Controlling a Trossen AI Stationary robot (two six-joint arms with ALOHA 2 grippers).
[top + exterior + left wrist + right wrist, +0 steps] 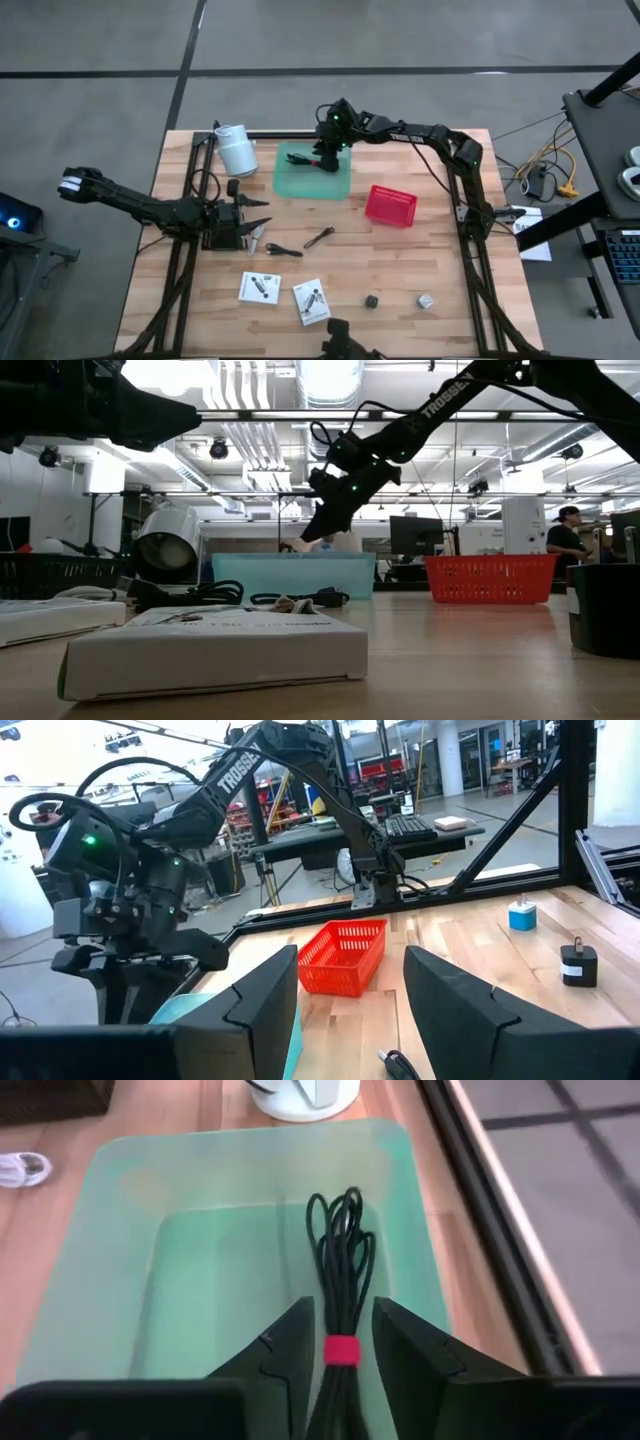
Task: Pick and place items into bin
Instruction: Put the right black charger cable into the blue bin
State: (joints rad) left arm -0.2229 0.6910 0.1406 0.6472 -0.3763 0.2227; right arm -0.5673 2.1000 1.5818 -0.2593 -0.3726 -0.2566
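Note:
My right gripper (322, 158) (342, 1342) hangs over the pale green bin (312, 172) (240, 1250) and is opening around a coiled black cable (340, 1245) tied with a red band. My left gripper (262, 225) (350, 1000) stands part open high over the table's left part, pointing right, touching nothing. On the wood lie two thin black cables (283, 250) (320, 237), a silver piece (257, 238), two white cards (260, 288) (312, 300), a dark cube (371, 300) and a pale cube (425, 300). My right gripper has the black cable bundle loose between its two fingers at the red band (342, 1350), coming from above and slanting down, with the fingers along the bundle. The looped end (340, 1215) reaches out past the fingertips over the bin's inside; whether it touches the floor I cannot tell.
A red mesh basket (390, 205) (345, 955) stands right of the bin. The white roll (235, 150) sits at the bin's left by the far edge. A black frame rail (270, 133) runs along the far edge. Bare wood lies between the cards and the basket.

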